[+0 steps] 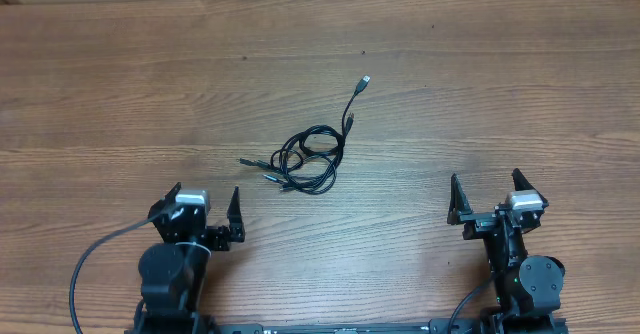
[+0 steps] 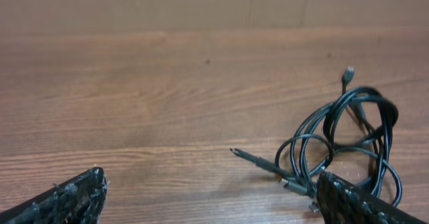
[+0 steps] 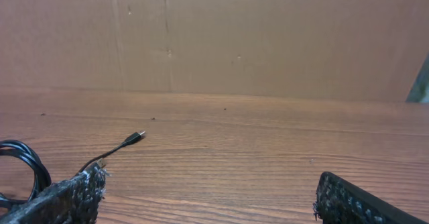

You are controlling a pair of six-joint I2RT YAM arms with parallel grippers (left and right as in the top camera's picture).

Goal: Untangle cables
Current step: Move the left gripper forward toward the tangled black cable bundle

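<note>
Both my grippers were spread wide and held nothing. The left gripper (image 1: 205, 196) and right gripper (image 1: 486, 186) each sat over bare wooden table (image 1: 500, 74), jaws apart, with no contact with anything.

The cables (image 1: 310, 159) were thin black cords with a glossy jacket and small silver/grey plug tips. They were piled in one loose tangle of overlapping loops lying flat on the wood.

Position: the tangle was ahead of both grippers, in the gap between them. It was forward and to the right of my left gripper, near it. It was forward and to the left of my right gripper, well apart. In the left wrist view the loops sat just beyond my right-hand finger (image 2: 355, 200). In the right wrist view only a loop edge and one tail showed past my left-hand finger (image 3: 67, 197).

Counts:
- tangle: one
- tails running out the far side: two, one long with its plug tip (image 1: 366, 79) farthest from me, one shorter
- plug ends poking out on the side nearer my left gripper: about three, close together
- separate cords inside the knot: couldn't tell, the loops overlapped too much
- grippers: two
</note>
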